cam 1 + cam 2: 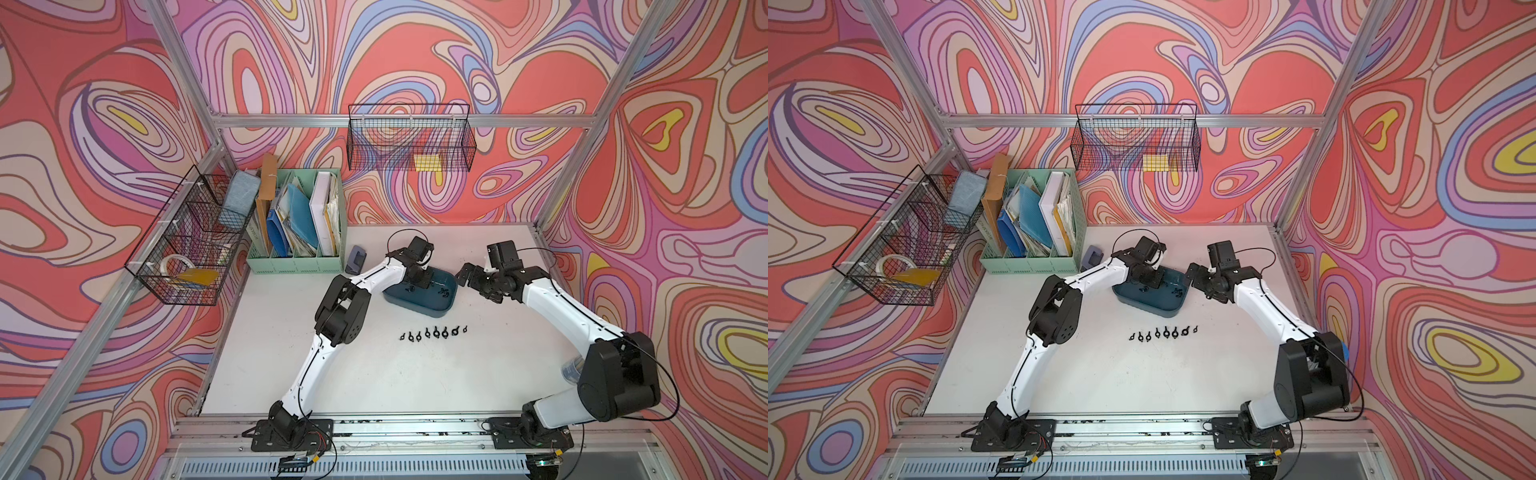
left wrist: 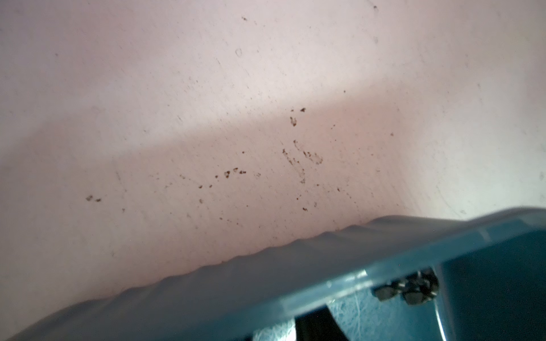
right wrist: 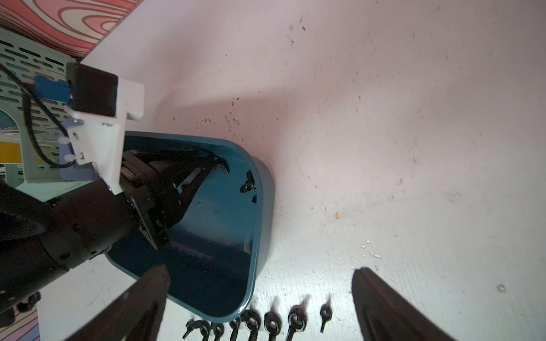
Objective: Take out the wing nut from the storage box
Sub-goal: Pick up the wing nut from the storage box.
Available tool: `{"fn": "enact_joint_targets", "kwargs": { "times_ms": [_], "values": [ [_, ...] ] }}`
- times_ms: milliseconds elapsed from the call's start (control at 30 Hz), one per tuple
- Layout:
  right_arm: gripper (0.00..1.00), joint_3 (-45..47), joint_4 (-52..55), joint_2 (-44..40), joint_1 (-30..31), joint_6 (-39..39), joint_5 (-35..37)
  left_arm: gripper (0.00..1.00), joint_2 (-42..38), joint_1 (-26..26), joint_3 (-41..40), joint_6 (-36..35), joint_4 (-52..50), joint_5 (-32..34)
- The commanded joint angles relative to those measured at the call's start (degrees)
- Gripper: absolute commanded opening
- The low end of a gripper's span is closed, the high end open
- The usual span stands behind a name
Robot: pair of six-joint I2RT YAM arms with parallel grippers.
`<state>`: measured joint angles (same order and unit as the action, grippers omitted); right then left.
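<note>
The storage box (image 1: 415,309), a dark teal tub, stands on the white table (image 1: 374,382) in both top views. Small dark wing nuts (image 3: 249,186) lie inside against its end wall, and one wing nut (image 2: 407,290) shows in the left wrist view. My left gripper (image 3: 220,165) reaches down into the box with its fingers drawn close together. A silvery bit shows at their tips, but I cannot tell whether it is gripped. My right gripper (image 3: 260,271) hangs open and holds nothing, just off the box's right end (image 1: 1198,276).
A row of several small black nuts (image 1: 434,332) lies on the table in front of the box. At the back left stand a mint-green file organiser (image 1: 297,232) and a small grey device (image 1: 355,257). Black wire baskets hang on the left (image 1: 191,241) and back (image 1: 411,141).
</note>
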<state>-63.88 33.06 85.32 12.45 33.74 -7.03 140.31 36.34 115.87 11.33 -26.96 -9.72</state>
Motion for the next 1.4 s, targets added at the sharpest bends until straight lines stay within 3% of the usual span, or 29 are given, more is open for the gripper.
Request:
{"fn": "enact_joint_targets", "kwargs": {
  "times_ms": [0, 100, 200, 267, 367, 633, 700, 900, 1100, 1367],
  "values": [
    [0.98, -0.43, 0.35, -1.42, -0.01, 0.18, -0.76, 0.21, 1.71, 0.34, 0.94, -0.87, -0.98, 1.06],
    [0.98, -0.20, 0.13, -1.55, -0.04, 0.38, -1.01, 0.14, 1.26, 0.40, 0.68, -0.72, -1.06, 0.84],
    [0.98, -0.20, 0.08, -1.47, -0.05, 0.45, -1.25, 0.13, 0.73, 0.48, 0.29, -0.56, -1.16, 0.72],
    [0.98, -0.35, -0.08, -1.40, -0.05, 0.45, -1.65, 0.05, -1.21, 0.57, -1.53, 0.21, -0.53, 0.39],
    [0.98, -0.28, -0.43, -1.38, -0.02, 0.31, -2.10, 0.00, -4.08, 0.57, -4.98, 1.76, 1.34, -0.40],
    [0.98, -0.35, -3.15, -1.21, 0.33, 0.85, -4.81, 0.00, -11.36, 0.49, -13.02, 6.64, 5.88, -2.80],
    [0.98, -1.06, -5.29, -0.15, 1.51, 1.77, -6.56, 0.00, -16.68, 0.49, -18.92, 10.83, 9.13, -4.76],
    [0.98, -1.26, -9.66, 1.42, 1.96, 5.32, -10.39, 0.00, -22.64, 0.48, -25.59, 15.84, 14.60, -7.22],
    [0.70, -0.63, -15.59, 3.21, 2.67, 8.32, -14.56, 0.00, -27.09, 0.45, -31.07, 21.68, 20.13, -10.64],
    [0.60, -1.12, -17.84, 6.65, 3.90, 10.80, -16.43, 0.00, -28.60, 0.49, -32.97, 23.02, 20.86, -11.46]
  ]
}}
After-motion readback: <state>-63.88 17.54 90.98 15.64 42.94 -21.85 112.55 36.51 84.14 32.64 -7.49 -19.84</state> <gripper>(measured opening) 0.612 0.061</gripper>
